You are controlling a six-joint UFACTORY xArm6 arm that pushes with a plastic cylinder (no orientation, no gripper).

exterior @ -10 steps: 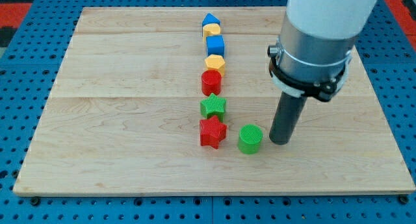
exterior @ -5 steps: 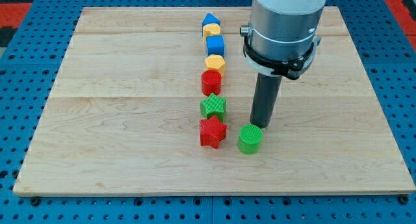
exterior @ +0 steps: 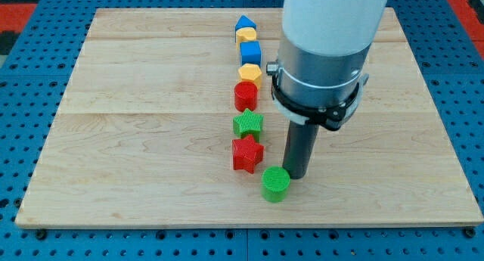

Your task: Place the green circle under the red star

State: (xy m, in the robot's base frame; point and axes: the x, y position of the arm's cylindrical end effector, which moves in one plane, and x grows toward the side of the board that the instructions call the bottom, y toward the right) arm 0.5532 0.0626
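Observation:
The green circle (exterior: 275, 183) stands near the view's bottom, just below and to the right of the red star (exterior: 246, 153), with a small gap between them. My tip (exterior: 296, 174) is at the circle's upper right edge, touching or nearly touching it. The rod rises from there to the large grey and white arm body (exterior: 321, 60).
A column of blocks runs up from the red star: a green star (exterior: 247, 124), a red circle (exterior: 245, 96), a yellow hexagon (exterior: 250, 73), a blue cube (exterior: 250, 52), a yellow block (exterior: 246, 35) and a blue block (exterior: 243, 23). The wooden board (exterior: 136, 140) has its bottom edge close below the green circle.
My tip moved from the green circle's right round to its upper side, then down and left. The green circle slid down and left, nearer below the red star.

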